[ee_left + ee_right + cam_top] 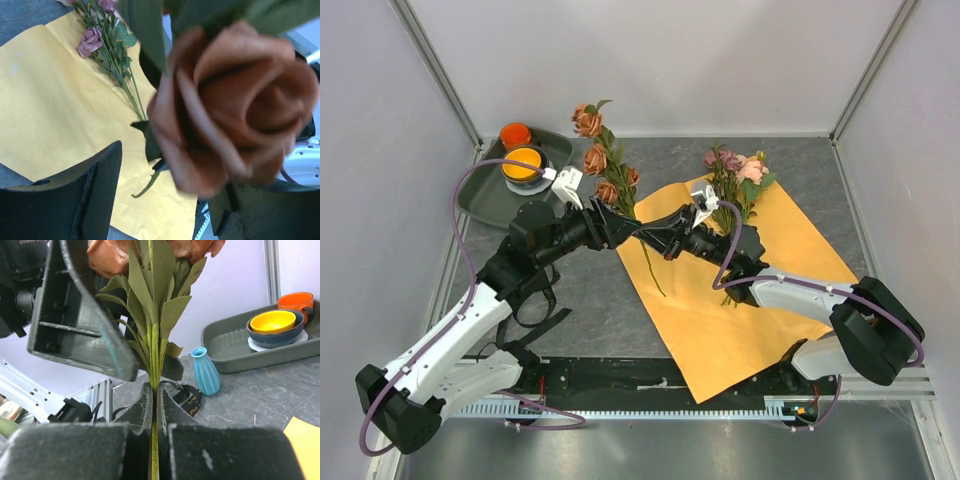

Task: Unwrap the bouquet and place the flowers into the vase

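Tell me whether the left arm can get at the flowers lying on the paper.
Probably not yet. The left gripper stands open beside the rust roses held by the right gripper, and that arm lies between it and the flowers.

Laboratory robot cell: white panel walls [670, 60] in aluminium frame posts [440, 75] enclose the dark grey marbled tabletop [800, 165] on three sides; a slotted metal rail [620, 412] runs along its near edge.
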Controlling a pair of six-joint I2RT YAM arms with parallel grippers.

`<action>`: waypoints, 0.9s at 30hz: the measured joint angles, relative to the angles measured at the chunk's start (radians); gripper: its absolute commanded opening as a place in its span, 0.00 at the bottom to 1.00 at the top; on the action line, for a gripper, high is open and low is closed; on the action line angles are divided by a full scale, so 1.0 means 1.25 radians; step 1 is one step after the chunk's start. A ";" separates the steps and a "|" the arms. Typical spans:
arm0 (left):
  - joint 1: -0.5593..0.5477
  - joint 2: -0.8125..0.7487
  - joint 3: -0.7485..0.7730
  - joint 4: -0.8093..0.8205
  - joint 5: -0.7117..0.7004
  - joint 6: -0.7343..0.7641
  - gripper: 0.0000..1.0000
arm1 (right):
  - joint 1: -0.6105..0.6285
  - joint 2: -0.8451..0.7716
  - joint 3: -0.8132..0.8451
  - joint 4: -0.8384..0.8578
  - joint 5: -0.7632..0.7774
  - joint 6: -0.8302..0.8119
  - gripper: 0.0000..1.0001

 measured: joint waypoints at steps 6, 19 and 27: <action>0.002 0.022 0.037 -0.015 -0.022 0.001 0.54 | 0.017 0.000 0.000 -0.009 -0.001 -0.044 0.00; 0.006 0.034 0.078 -0.075 -0.021 0.009 0.38 | 0.027 0.002 0.000 -0.041 -0.016 -0.096 0.00; 0.008 0.042 0.081 -0.100 -0.022 0.037 0.02 | 0.030 0.008 0.000 -0.060 -0.028 -0.107 0.54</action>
